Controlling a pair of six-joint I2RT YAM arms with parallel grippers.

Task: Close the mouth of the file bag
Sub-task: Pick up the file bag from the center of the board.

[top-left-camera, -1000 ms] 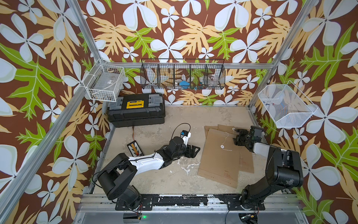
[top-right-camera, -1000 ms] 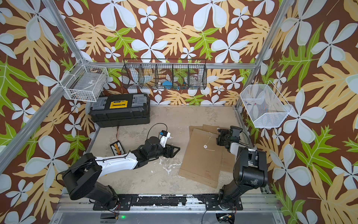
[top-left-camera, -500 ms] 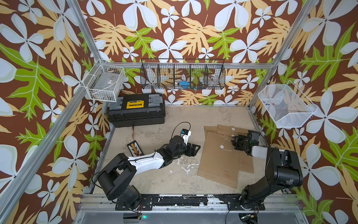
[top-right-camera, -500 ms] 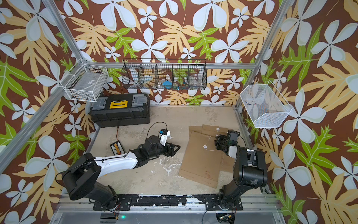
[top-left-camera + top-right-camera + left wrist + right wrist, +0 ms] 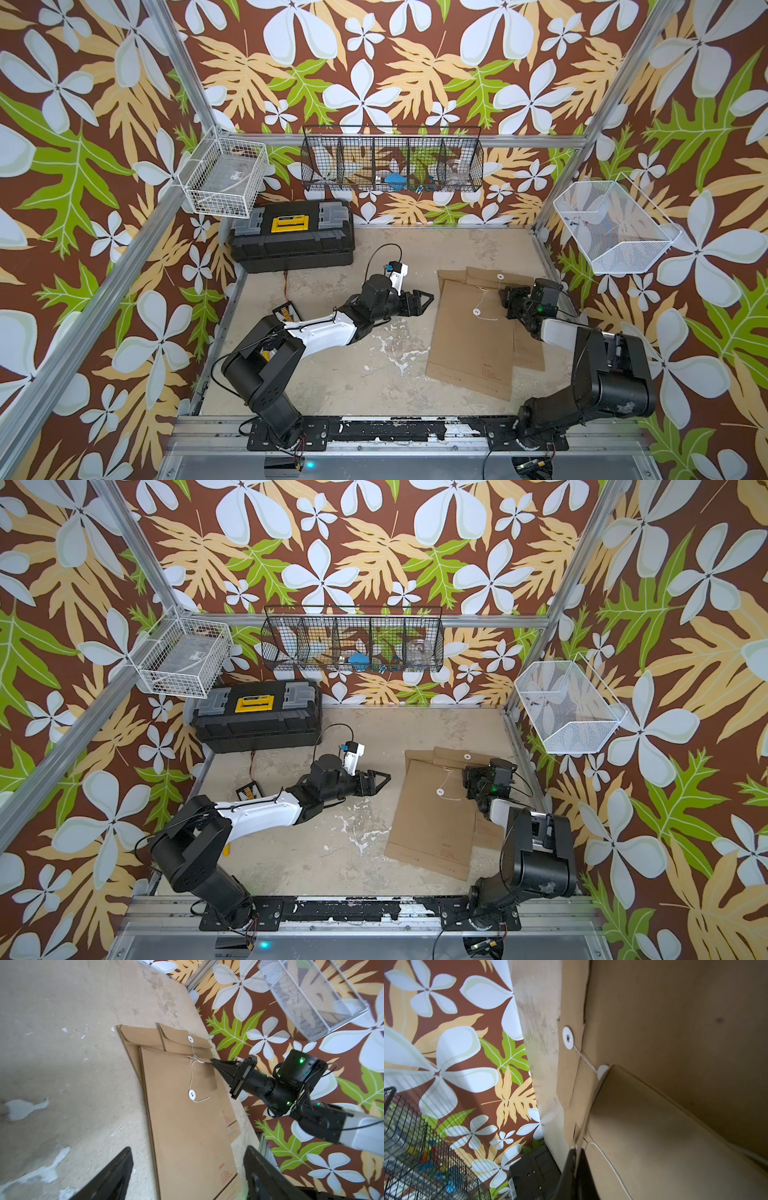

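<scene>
On the worktop [image 5: 332, 374], right pincer [image 5: 212, 1060] clamps shut at the kraft file bag [image 5: 187, 1126] mouth, its catch unclear; left pincer [image 5: 426, 300] gapes empty. Best wind the string [image 5: 191, 1076] snugly round the button [image 5: 192, 1094].

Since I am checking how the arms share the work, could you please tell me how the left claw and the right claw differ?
The left claw is open; the right claw is shut. The left claw hangs over the table beside the top file bag; the right claw sits at that bag's upper edge, apparently pinching it near the string. Both are black and point towards the bag.
</scene>
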